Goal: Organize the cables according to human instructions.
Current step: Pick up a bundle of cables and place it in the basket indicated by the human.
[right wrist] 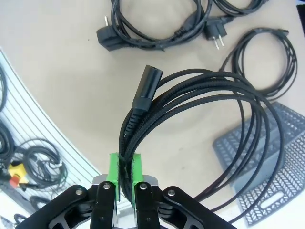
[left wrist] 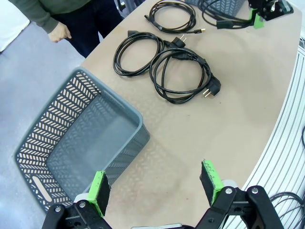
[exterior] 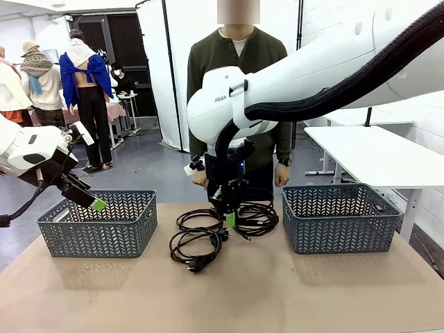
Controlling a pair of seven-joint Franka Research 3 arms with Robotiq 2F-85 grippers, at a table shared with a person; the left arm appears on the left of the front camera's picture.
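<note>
Black braided cord wound into a loose multi-loop bundle (right wrist: 136, 129) sits clenched between our right arm's fingers (right wrist: 113, 168), which pinch the strands just behind its cylindrical plug. We hold it over the middle of the brown tabletop (exterior: 312, 291), just left of the right grey plastic lattice basket (exterior: 340, 229). We cannot tell whether its loops have left the surface. Three more coiled black cables (left wrist: 215, 87) lie loose on the tabletop nearby, between the two baskets. Our left arm's fingers (left wrist: 98, 191) are spread and hold nothing, above the edge of the left grey lattice basket (left wrist: 125, 143), which is empty. A person in a dark olive top (exterior: 239, 62) stands at the far side, hands down. We judge the sorting barely begun: one cable is in hand, no basket appears filled, and three cables remain.
</note>
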